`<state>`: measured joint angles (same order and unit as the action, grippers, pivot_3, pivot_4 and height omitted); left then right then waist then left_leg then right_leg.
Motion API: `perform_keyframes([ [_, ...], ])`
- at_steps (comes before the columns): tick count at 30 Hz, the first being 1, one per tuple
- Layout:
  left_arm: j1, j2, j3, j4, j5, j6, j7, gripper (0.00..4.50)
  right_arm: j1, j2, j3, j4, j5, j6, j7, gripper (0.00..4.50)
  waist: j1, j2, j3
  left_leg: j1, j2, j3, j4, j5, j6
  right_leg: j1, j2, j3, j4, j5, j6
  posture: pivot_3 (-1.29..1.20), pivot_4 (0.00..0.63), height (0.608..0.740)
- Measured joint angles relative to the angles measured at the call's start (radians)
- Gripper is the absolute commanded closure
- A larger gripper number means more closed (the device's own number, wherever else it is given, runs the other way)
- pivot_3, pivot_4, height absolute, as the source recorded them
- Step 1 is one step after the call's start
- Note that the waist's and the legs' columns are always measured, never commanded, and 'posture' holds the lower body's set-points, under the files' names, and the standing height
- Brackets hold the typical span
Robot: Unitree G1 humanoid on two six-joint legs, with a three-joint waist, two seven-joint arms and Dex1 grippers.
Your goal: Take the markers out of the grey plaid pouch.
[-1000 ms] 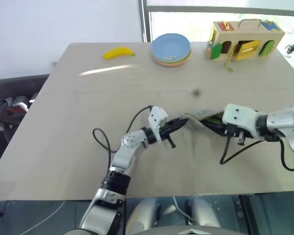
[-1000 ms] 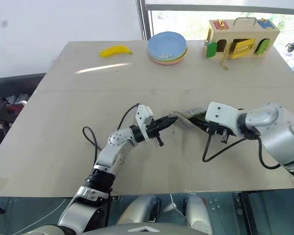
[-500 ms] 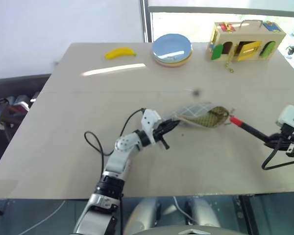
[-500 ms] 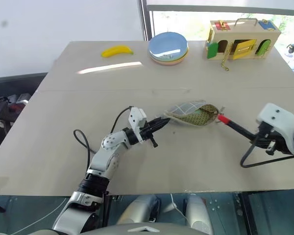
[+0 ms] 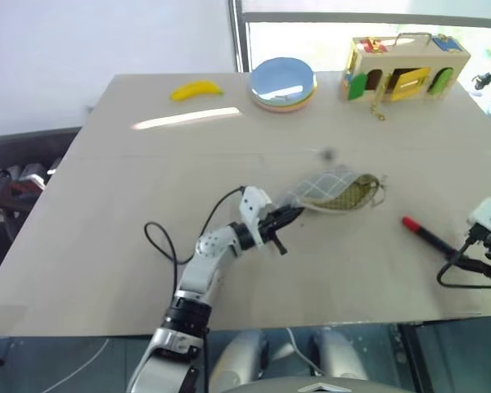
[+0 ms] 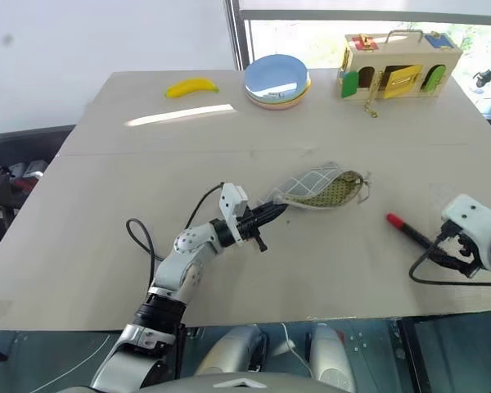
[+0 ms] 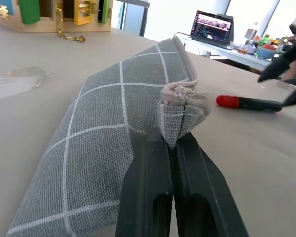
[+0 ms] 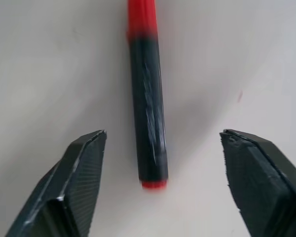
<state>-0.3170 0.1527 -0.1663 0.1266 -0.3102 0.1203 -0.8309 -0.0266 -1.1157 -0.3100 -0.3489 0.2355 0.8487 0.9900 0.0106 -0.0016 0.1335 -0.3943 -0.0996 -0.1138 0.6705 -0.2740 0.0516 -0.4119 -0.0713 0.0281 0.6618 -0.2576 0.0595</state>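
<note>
No readable text, label, brand, number or sign anywhere. Laptop screen [image 7: 213, 23] in background lit, perhaps with writing, too small to read. Wooden latch box [image 5: 403, 67] at table's far edge: coloured doors, no lettering made out. Red marker [image 8: 147, 94] barrel plain, no print visible. Plaid pouch [image 7: 123, 123]: grid lines only, no tag or logo.

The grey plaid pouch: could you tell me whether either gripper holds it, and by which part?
The left gripper pinches the grey plaid pouch by a bunched corner of its fabric edge. The right gripper is open, holding nothing.
</note>
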Motion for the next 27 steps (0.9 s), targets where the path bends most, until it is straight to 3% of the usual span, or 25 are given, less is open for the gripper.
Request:
perform_keyframes([
  [4,0.007,-0.001,-0.004,-0.025,-0.008,0.017,-0.004,4.5,-0.212,0.052,0.057,-0.095,0.09,0.067,-0.026,0.68,0.004,-0.004,0.002,0.0,0.0,-0.003,0.0,0.0,0.0,0.001,0.0,-0.002,-0.001,0.0,0.0,0.0,0.15,0.74],
  [7,0.006,-0.001,-0.007,-0.038,-0.008,0.034,-0.005,4.5,-0.365,0.194,0.185,-0.095,0.129,0.099,-0.079,1.92,0.004,-0.004,0.002,-0.001,-0.001,-0.002,0.0,0.0,0.0,0.001,-0.001,-0.002,-0.002,0.0,0.0,0.0,0.15,0.74],
  [12,0.004,-0.002,-0.007,-0.039,-0.009,0.043,-0.015,4.5,-0.48,0.296,0.335,0.048,0.097,0.063,-0.128,4.28,0.006,-0.004,0.002,-0.003,-0.001,-0.003,0.0,0.0,0.0,-0.001,-0.001,-0.003,-0.002,0.0,0.0,0.0,0.15,0.74],
  [13,0.002,-0.004,-0.008,-0.039,-0.009,0.043,-0.015,4.5,-0.494,0.31,0.353,0.085,0.085,0.047,-0.134,4.46,0.006,-0.004,0.002,-0.003,-0.001,-0.003,0.0,0.0,0.0,-0.001,-0.001,-0.003,-0.002,0.0,0.0,0.0,0.15,0.74],
  [20,0.001,-0.01,-0.01,-0.039,-0.011,0.05,-0.021,4.5,-0.565,0.379,0.521,0.356,-0.031,-0.123,-0.117,4.46,0.003,-0.004,0.002,-0.003,-0.001,-0.003,0.0,0.0,0.0,-0.002,-0.001,-0.003,-0.002,0.0,0.0,0.0,0.15,0.74],
  [23,0.001,-0.011,-0.01,-0.05,-0.031,0.076,-0.024,4.5,-0.564,0.345,0.607,0.378,-0.088,-0.187,-0.05,3.24,0.003,-0.004,0.002,-0.003,-0.001,-0.003,0.0,0.0,0.0,-0.002,-0.001,-0.003,-0.002,0.0,0.0,0.0,0.15,0.74],
  [24,0.001,-0.011,-0.01,-0.06,-0.039,0.088,-0.025,4.5,-0.564,0.325,0.625,0.375,-0.102,-0.201,-0.025,2.65,0.003,-0.004,0.002,-0.003,-0.001,-0.003,0.0,0.0,0.0,-0.002,-0.001,-0.003,-0.002,0.0,0.0,0.0,0.15,0.74],
  [27,0.001,-0.011,-0.01,-0.079,-0.056,0.118,-0.031,4.5,-0.565,0.275,0.631,0.342,-0.118,-0.207,0.015,1.52,0.003,-0.004,0.002,-0.003,-0.001,-0.003,0.0,0.0,0.0,-0.002,-0.001,-0.003,-0.002,0.0,0.0,0.0,0.15,0.74],
])
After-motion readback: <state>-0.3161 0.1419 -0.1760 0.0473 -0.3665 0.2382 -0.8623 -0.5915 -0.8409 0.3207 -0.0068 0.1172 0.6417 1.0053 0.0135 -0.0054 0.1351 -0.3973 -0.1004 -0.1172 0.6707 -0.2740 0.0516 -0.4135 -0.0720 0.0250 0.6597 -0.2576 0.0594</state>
